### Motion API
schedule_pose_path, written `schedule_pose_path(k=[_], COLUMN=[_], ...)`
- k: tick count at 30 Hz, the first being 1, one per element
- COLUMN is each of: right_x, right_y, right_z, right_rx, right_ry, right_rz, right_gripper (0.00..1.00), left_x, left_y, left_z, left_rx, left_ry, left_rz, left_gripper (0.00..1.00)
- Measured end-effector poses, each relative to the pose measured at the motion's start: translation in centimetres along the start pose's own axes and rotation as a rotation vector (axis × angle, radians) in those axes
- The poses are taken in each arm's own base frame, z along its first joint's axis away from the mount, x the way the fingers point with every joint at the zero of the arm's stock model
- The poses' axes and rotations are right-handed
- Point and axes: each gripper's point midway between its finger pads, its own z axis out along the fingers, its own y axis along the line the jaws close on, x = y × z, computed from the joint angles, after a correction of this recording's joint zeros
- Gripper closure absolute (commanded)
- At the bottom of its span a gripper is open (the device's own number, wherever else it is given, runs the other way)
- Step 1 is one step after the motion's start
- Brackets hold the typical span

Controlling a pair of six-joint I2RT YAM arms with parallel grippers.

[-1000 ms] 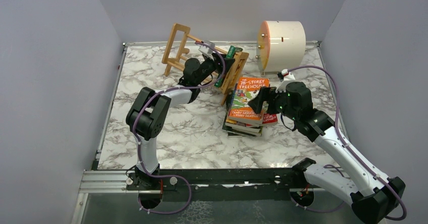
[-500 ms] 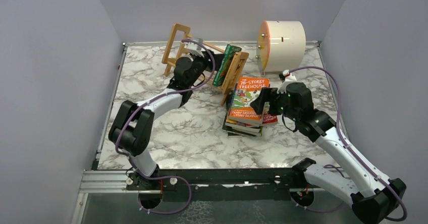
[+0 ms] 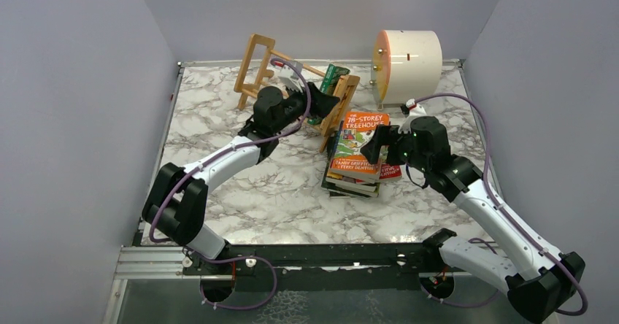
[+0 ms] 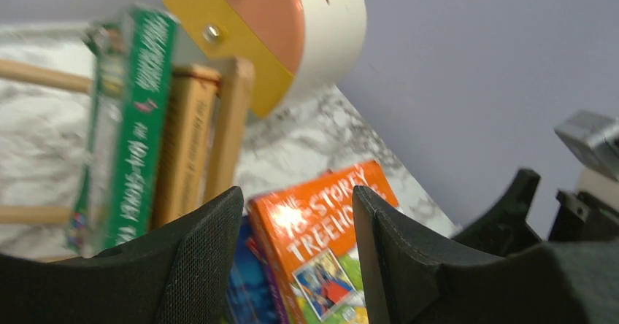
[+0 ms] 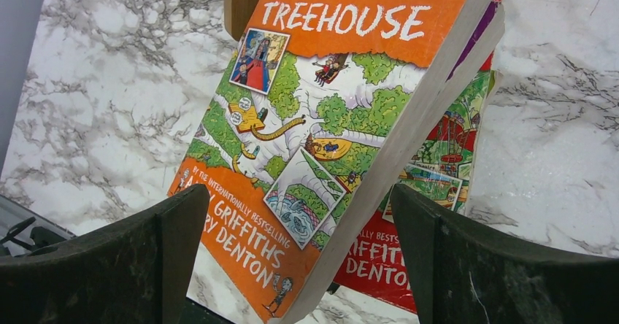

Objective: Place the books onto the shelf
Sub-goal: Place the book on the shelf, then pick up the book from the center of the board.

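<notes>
Left claw (image 3: 325, 102) spread, empty, at right end of shelf (image 3: 255, 60), upper centre of frame. Arm stretched further than second ago, elbow dropped toward lower left. Green book (image 3: 336, 74) leans in shelf against end piece, free of claw. Right claw (image 3: 372, 150) wide apart above orange book (image 3: 363, 136) atop stack (image 3: 354, 182), barely moved.

Left wrist: fingers (image 4: 197, 258) parted, nothing between. Green book (image 4: 139, 134) upright at left, orange book (image 4: 328, 236) lower centre.

Right wrist: fingers (image 5: 146, 258) flank orange book (image 5: 328, 83), no contact seen.

Judgement: one book shelved, left claw freed; stack waits on table (image 3: 219, 171).
</notes>
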Motion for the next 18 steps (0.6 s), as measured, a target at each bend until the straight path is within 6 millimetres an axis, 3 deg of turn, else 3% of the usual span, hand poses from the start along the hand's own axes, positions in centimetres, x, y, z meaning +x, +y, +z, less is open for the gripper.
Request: schedule_pose_path(k=[3, 6, 18], right_x=[-0.1, -0.1, 0.1], right_y=[0.0, 0.1, 0.5], right_z=[0.0, 0.1, 0.5], right_rx=[0.0, -0.002, -0.018], right_ry=[0.001, 0.002, 0.025], right_rz=[0.0, 0.0, 0.0], right_gripper=[0.07, 0.07, 0.08], left_x=[3.6, 5.9, 9.6], left_y=[-1.8, -3.3, -2.4], left_z=[-0.3, -0.6, -1.6], left_rx=[0.033, 0.055, -0.003], left_ry=[0.105, 0.178, 0.295], left_rz=[-0.053, -0.083, -0.142], left_gripper=[0.5, 0.5, 0.5])
